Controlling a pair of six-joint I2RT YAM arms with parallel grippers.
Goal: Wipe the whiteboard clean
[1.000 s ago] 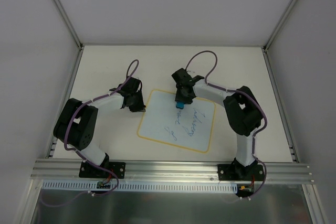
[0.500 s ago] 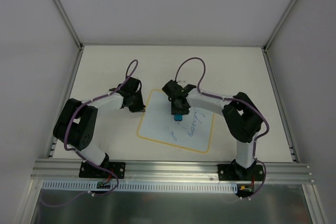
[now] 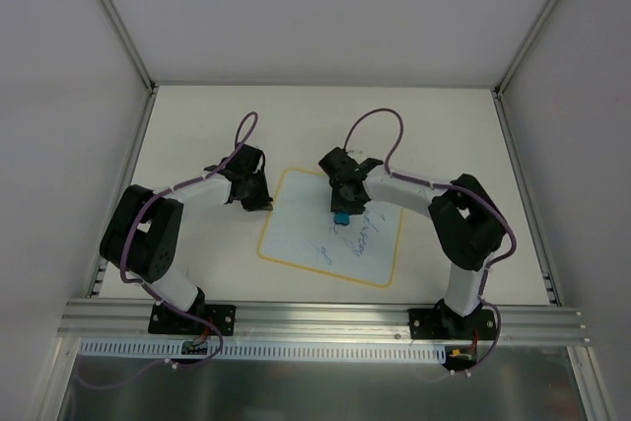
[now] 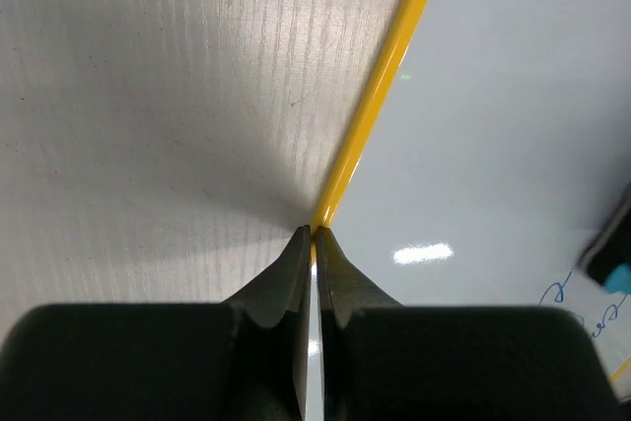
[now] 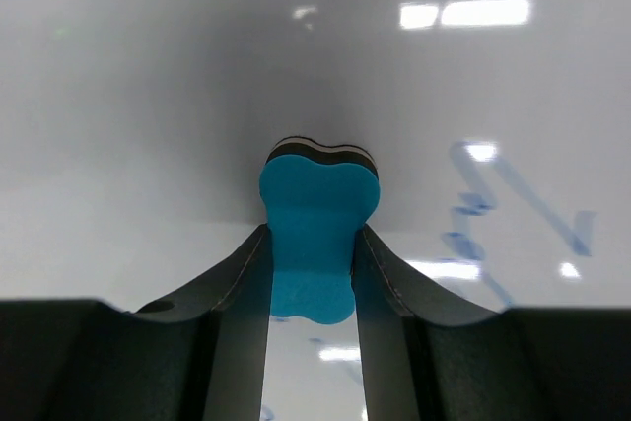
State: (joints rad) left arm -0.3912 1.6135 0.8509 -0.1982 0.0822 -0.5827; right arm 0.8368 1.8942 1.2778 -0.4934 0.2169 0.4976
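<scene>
Mid-wipe on the whiteboard: the right arm's fingers clamp a bright-blue eraser block and press its end to the board's upper middle, just beside the blue handwriting that covers the right half; the left arm's fingers are closed together on nothing, tips touching the yellow border at the board's left edge, seemingly to pin it; the next move likely calls for dragging the eraser toward the near right corner, across the writing, with steady downward pressure; the board lies flat, face up, mid-tabletop between the arms, its long axis running left to right, the right end angled slightly toward the bases.
</scene>
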